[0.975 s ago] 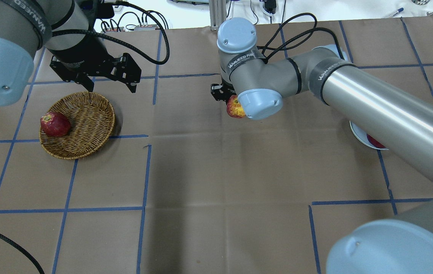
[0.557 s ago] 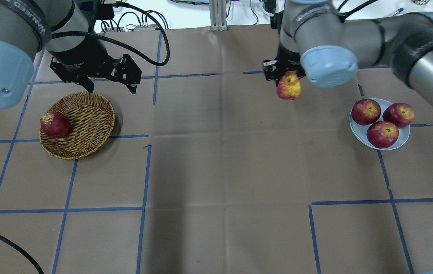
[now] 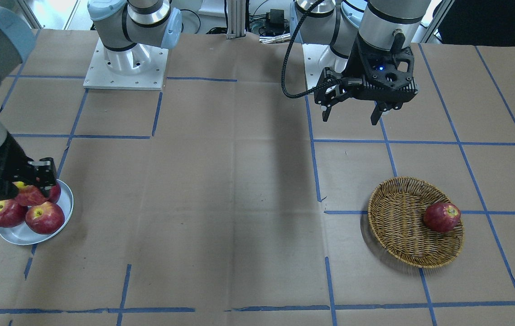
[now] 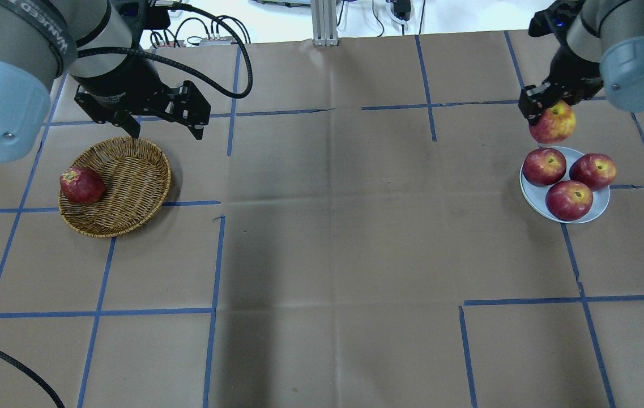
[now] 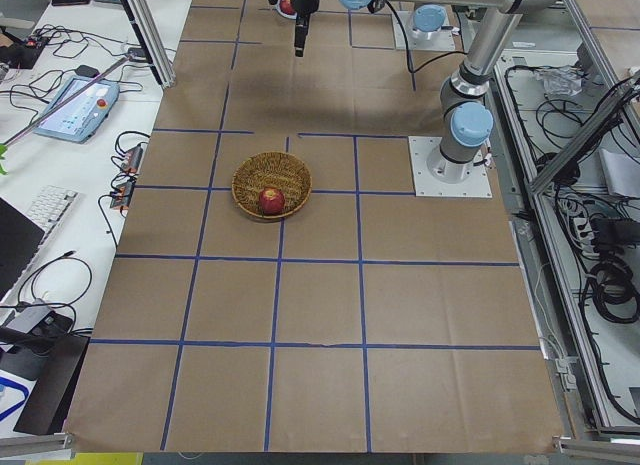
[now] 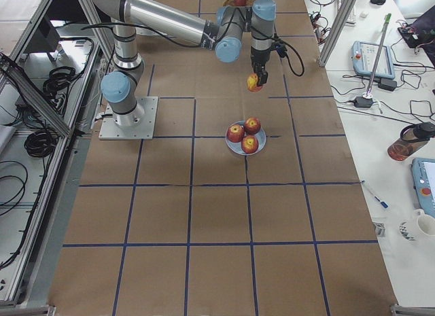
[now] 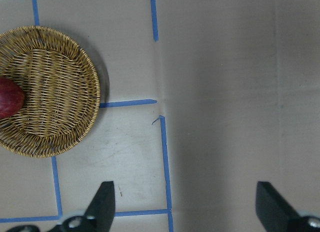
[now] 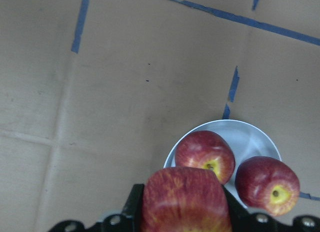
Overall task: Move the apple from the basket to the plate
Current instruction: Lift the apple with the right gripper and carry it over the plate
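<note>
My right gripper (image 4: 550, 118) is shut on the apple (image 4: 553, 125), pinkish-red with yellow streaks, and holds it in the air over the far edge of the plate (image 4: 532, 196). In the right wrist view the apple (image 8: 185, 199) sits between the fingers above the plate's rim (image 8: 247, 136). Three darker red apples lie on the plate. The basket (image 4: 135, 173) stands at the left with one dark red apple (image 4: 81, 185) in it. My left gripper (image 4: 166, 133) is open and empty, just beyond the basket's far rim.
Brown paper with blue tape lines covers the table. The three dark apples (image 4: 569, 199) take up most of the plate. The front-facing view shows the plate (image 3: 66, 204) by the table's end and the basket (image 3: 397, 213) on the other side.
My right arm has carried the apple to the right, from the table's middle to above the plate's far edge. The left arm and the basket have not moved.
</note>
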Action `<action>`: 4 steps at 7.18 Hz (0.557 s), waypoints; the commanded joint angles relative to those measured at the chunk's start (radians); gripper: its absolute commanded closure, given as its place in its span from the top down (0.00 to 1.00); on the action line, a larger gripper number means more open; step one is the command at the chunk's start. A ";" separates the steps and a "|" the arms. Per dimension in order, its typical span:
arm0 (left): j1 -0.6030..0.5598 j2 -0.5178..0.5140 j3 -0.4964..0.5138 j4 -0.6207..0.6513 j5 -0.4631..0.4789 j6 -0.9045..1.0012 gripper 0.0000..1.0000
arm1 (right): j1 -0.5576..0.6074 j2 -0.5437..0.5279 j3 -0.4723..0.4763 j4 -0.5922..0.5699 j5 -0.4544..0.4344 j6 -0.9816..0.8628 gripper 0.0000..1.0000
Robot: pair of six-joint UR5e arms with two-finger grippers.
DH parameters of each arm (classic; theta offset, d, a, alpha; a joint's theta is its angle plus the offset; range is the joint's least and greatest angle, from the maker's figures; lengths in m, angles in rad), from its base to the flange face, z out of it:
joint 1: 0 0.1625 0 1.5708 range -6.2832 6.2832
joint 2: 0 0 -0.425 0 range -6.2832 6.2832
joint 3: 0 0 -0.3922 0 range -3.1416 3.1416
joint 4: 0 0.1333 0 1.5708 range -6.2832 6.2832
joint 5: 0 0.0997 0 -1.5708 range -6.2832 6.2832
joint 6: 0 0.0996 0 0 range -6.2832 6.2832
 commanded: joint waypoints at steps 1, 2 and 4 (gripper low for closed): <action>0.000 -0.003 0.000 0.002 0.000 0.000 0.99 | -0.116 0.036 0.024 -0.018 0.041 -0.122 0.43; 0.000 -0.004 0.002 0.002 0.000 -0.001 0.99 | -0.124 0.063 0.035 -0.062 0.041 -0.145 0.43; 0.000 -0.009 0.005 0.002 0.000 -0.001 0.99 | -0.156 0.099 0.059 -0.098 0.047 -0.162 0.43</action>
